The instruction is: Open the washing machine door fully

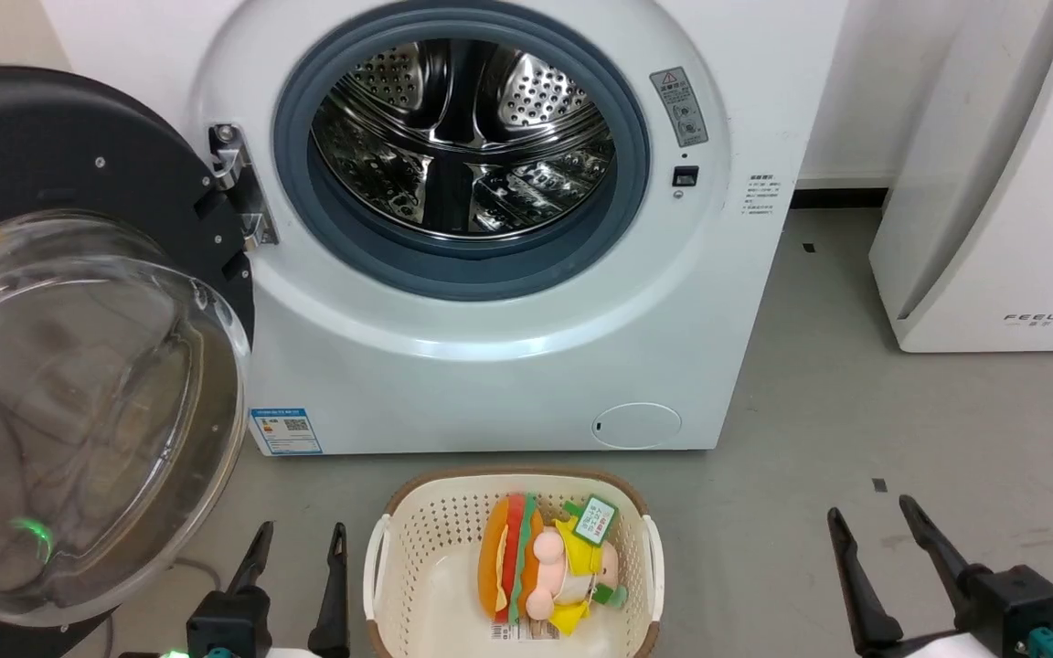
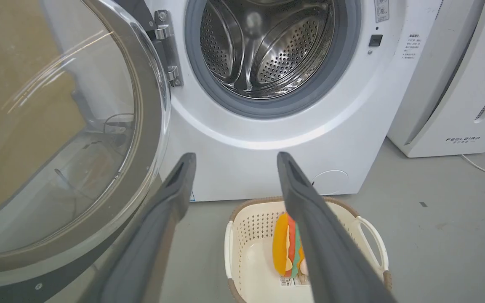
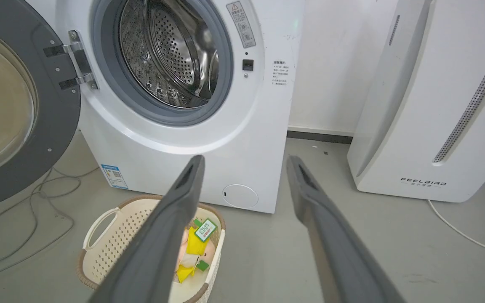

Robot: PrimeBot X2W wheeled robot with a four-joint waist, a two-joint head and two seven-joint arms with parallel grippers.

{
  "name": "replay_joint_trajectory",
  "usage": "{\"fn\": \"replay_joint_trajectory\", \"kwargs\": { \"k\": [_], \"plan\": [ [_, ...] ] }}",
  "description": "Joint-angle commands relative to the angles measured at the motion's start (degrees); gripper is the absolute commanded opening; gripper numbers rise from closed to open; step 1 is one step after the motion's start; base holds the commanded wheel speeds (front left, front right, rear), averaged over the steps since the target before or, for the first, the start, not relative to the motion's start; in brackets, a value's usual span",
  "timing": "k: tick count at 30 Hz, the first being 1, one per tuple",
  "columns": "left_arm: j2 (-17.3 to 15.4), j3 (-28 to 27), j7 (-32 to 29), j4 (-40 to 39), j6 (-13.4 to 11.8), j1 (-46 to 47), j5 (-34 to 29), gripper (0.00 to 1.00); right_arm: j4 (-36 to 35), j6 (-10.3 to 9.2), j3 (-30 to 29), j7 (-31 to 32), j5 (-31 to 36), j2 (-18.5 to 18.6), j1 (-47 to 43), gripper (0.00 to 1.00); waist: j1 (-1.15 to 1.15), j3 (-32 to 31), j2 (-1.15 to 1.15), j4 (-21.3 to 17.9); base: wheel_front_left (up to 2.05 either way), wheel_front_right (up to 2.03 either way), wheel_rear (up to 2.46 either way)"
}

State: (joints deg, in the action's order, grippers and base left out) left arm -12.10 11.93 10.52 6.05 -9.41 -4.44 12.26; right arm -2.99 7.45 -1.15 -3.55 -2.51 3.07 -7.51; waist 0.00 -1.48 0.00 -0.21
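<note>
Left pincer [image 1: 303,527] hanging released at lower left, jaws spread, holding nothing, near lower rim of washing machine door [image 1: 124,183]; right pincer [image 1: 869,507] also released, sitting well apart from it; door standing swung wide on hinge [image 1: 239,187], left of washing machine [image 1: 490,366], glass bowl [image 1: 88,411] facing outward; drum [image 1: 462,137] mouth showing fully uncovered; judging task as looking essentially done; cannot tell whether hinge is allowing any further swing.

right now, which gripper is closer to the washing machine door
Left. The left gripper sits just beside the lower edge of the open washing machine door, not touching it. The right gripper is beyond the basket, far off to the other side.
</note>
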Motion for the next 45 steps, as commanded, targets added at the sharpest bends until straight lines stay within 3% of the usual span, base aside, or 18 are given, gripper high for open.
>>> {"fn": "replay_joint_trajectory", "kwargs": {
  "k": [1, 16, 17, 45],
  "plan": [
    [-0.34, 0.01, -0.14, 0.09, -0.05, 0.74, -0.26, 1.0, -0.21, 0.03, 0.11, 0.02, -0.56, -0.19, -0.82, 1.0, 0.0, 0.01, 0.0, -0.11, 0.0, 0.0, 0.0],
    [-0.59, 0.64, -0.64, 0.45, 0.43, 0.94, 1.1, 1.0, 0.72, 0.03, 0.33, -0.36, -1.74, -0.19, -0.63, 1.0, 0.0, 0.09, 0.0, -0.74, 0.0, 0.0, 0.0],
    [-0.33, 0.53, -0.69, 0.27, 0.37, 0.03, 1.02, 0.0, 0.66, 0.0, 0.26, -0.06, -1.59, 0.01, -0.22, 0.0, 0.0, 0.09, 0.0, -0.75, 0.0, 0.0, 0.0],
    [1.77, -2.15, -2.77, -1.06, 2.28, 0.94, -1.79, 0.0, 1.14, 0.01, 0.45, 0.7, -0.72, -0.03, 1.43, 0.0, 0.0, 0.39, 0.0, -0.55, 0.0, 0.0, 0.0]
  ]
}}
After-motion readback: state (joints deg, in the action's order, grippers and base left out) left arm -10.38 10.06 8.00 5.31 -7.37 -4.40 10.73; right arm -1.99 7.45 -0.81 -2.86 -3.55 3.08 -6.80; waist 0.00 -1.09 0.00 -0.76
